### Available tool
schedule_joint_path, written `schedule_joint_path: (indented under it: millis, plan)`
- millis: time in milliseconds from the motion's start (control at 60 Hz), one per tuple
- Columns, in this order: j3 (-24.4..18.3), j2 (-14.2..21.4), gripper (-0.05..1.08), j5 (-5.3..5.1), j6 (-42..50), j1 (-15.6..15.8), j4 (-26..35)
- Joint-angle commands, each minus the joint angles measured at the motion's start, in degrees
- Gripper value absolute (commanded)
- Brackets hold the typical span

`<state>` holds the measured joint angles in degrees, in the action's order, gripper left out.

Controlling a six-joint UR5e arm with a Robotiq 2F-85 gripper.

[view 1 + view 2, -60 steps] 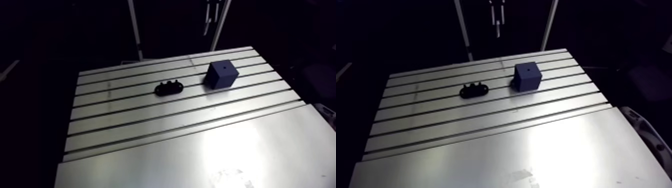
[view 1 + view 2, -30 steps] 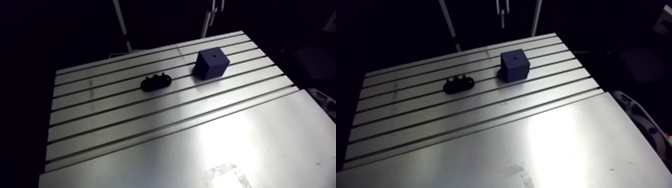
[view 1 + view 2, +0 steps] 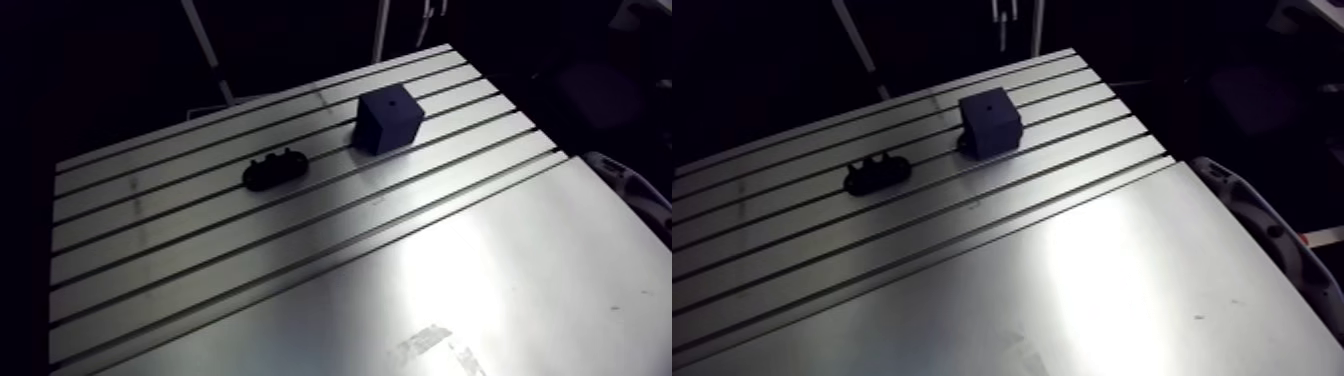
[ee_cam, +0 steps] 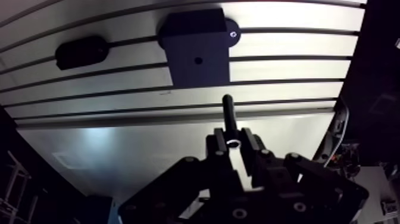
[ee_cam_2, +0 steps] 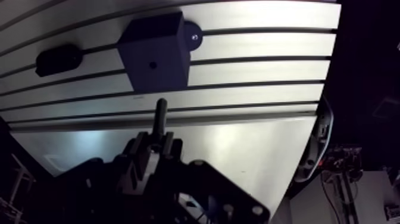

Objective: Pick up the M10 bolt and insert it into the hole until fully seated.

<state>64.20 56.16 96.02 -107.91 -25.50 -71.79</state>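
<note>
The block [image 3: 389, 117] stands on the slotted part of the worktop [image 3: 300, 260], close to its far edge, with the hole [image 4: 198, 60] in its upper face. In the arm view a low holder [image 3: 273, 169] lies on the same slotted part, left of the block and apart from it. The worktop's unslotted plate lies on the block's near side. The bolt [image 4: 228, 116], pinched in the claw [image 4: 234, 142], points toward the block, its tip short of it and not touching.
</note>
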Motion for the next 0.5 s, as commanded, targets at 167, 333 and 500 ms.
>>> schedule_joint_path:
  millis: [167, 333, 500]
  plan:
    - [-0.1, -1.0, 1.08, -0.62, -0.5, 4.0, 0.7]
    - [0.2, -1.3, 1.08, 0.07, 0.0, 4.9, 0.2]
    - [0.3, -1.6, 1.08, 0.42, 0.2, 4.9, 0.5]
